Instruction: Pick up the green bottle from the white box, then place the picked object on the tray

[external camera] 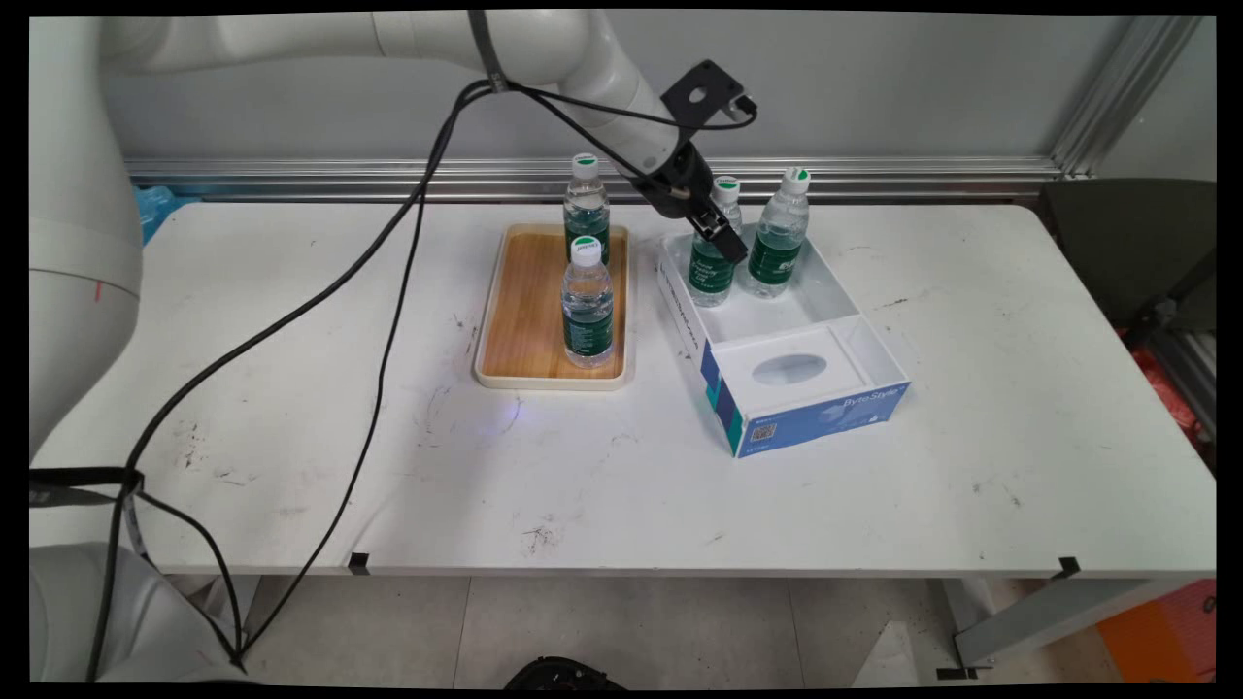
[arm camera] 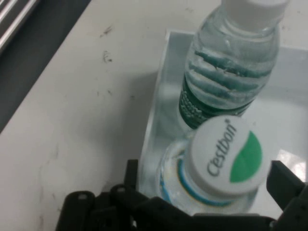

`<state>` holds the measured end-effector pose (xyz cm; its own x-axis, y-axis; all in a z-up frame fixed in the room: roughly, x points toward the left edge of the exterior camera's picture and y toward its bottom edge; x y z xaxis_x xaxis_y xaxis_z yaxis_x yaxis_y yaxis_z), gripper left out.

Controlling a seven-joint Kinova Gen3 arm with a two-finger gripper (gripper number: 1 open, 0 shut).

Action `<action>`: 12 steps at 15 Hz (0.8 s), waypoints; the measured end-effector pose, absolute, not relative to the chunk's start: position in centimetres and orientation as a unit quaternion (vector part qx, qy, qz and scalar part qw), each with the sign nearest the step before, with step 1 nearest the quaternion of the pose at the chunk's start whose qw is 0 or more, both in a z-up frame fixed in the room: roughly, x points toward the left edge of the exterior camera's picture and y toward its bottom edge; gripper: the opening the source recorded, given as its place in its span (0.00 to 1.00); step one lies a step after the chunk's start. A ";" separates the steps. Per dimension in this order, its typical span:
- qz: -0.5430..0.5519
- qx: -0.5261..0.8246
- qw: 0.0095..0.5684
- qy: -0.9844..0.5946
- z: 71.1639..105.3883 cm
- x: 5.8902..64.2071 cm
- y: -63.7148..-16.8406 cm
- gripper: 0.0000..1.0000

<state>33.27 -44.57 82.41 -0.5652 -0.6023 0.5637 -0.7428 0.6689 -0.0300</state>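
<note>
On the white table (external camera: 874, 466), bottles stood in a tray and in a box.
Seen from the main view, a wooden tray (external camera: 529, 311) with a pale rim held two clear, green-labelled water bottles, one behind (external camera: 587, 206) the other (external camera: 587, 303). Just beside it, an open white-and-blue cardboard box (external camera: 825, 388) held two more, the left bottle (external camera: 714, 254) and the right bottle (external camera: 779, 235); the black gripper (external camera: 721, 238) sat at the left bottle's upper body. From the hand view, the gripper's (arm camera: 204, 185) fingers (arm camera: 284, 180) stood on either side of that bottle (arm camera: 224, 156) under its white Cestbon cap, the right bottle (arm camera: 226, 77) ribbed and upright beyond; they did not grip it yet.
</note>
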 end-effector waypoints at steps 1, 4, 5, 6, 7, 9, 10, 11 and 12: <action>0.134 0.383 0.264 -0.875 82.2 33.1 -44.8 1.00; 0.134 0.379 0.262 -0.877 81.9 33.0 -45.1 0.00; 0.135 0.379 0.262 -0.877 81.9 33.1 -45.1 0.00; 0.135 0.378 0.262 -0.878 81.9 33.1 -45.1 0.00; 0.136 0.377 0.262 -0.878 81.9 33.1 -45.1 0.00; 0.138 0.375 0.263 -0.878 82.4 33.1 -45.0 0.00; 0.139 0.375 0.265 -0.877 82.7 33.1 -44.9 0.00; 0.140 0.375 0.267 -0.876 83.2 33.1 -44.8 0.00; 0.142 0.374 0.270 -0.876 83.7 33.1 -44.7 0.00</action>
<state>33.13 -44.66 83.74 -0.5739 -0.5792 0.5789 -0.7323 0.6794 -0.0462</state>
